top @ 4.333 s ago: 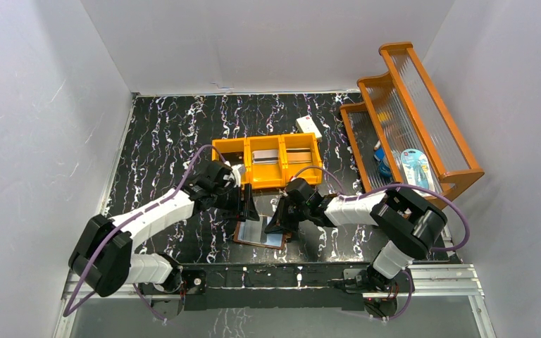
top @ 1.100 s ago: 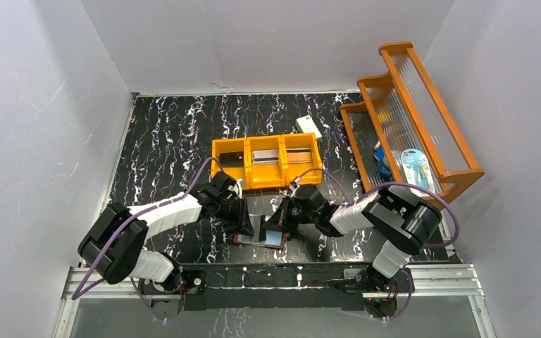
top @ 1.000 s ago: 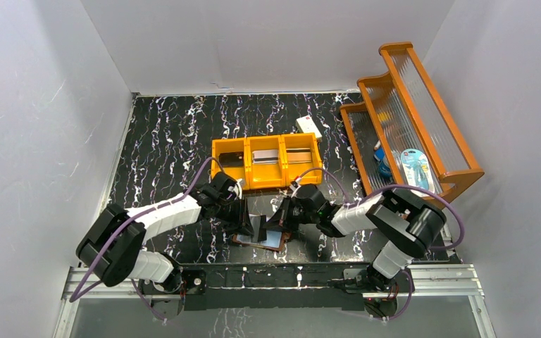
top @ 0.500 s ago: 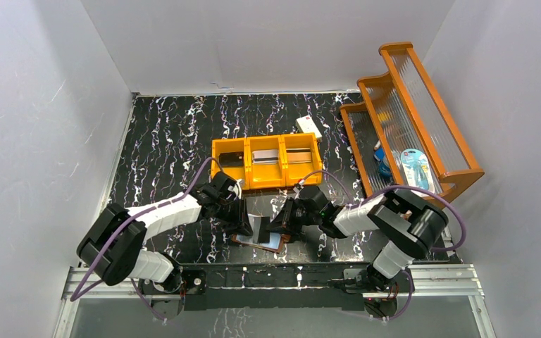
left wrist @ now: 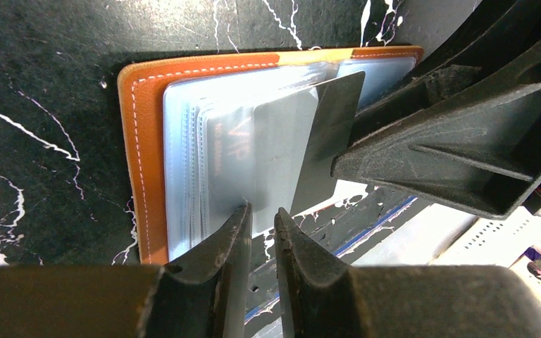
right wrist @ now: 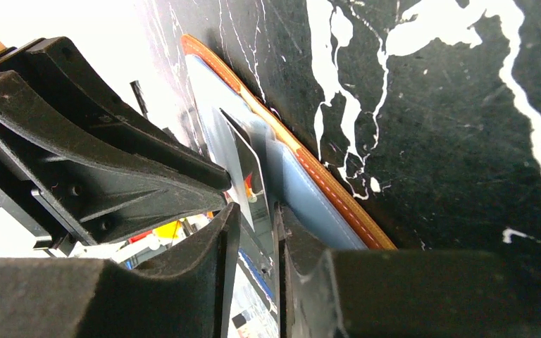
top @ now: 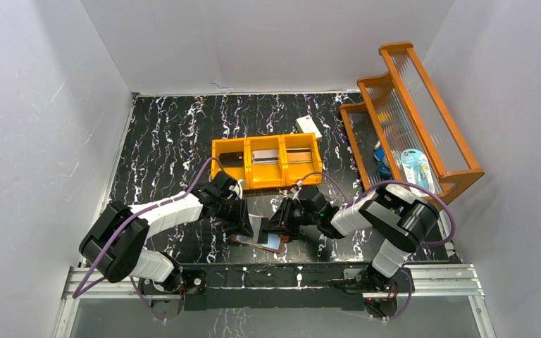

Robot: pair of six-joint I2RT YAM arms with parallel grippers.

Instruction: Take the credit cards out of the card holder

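Top external, orange tray [top: 264, 182] beyond wallet [top: 273, 241]

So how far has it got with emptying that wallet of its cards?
Partly there. Three cards already lie in the orange tray, one per compartment. The card holder lies open, and one grey card sticks partly out of its clear sleeve, with the left fingers and right fingers both at it. That card has yet to come free; whether more hide in the sleeves I cannot tell.
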